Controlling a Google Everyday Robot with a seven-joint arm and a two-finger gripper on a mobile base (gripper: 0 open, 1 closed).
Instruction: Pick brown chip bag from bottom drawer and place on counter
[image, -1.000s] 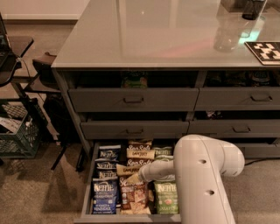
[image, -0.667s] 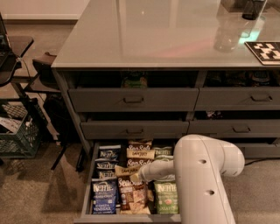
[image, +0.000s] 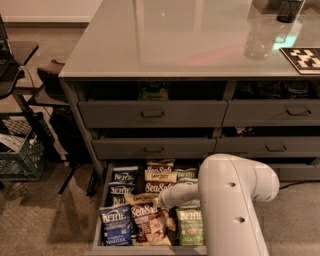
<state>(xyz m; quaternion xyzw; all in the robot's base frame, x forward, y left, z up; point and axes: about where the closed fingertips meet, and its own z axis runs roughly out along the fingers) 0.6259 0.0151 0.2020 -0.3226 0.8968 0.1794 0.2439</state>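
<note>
One camera, looking down over the cabinet, and the bottom drawer (image: 98, 212) is pulled wide open at the lower centre of the frame, packed with snacks. Blue Kettle bags (image: 116, 226) run down its left column, a green bag (image: 190, 226) sits at the right, and the cream-and-brown bags fill the middle. The brown chip bag (image: 148, 225) nearest the front lies flat in that middle column, with more of its kind stacked behind it toward the cabinet. The big white arm (image: 235, 210) fills the lower right and reaches leftward into the drawer, and the gripper (image: 161, 200) is down over the middle column, right above the brown bags, just behind the front one. It is nearly closed and still closing, but whether it has hold of anything, I cannot tell; the arm's own bulk hides that end. No bag looks lifted, they all lie in the drawer. So by my read this is the reach-and-grasp step: drawer open, arm in place, pick not yet confirmed. The lift out and the carry up to the counter (image: 165, 45) are left, and that glossy grey top across the upper frame has plenty of bare surface at its left, away from the bottle (image: 260, 37) at upper right.
</note>
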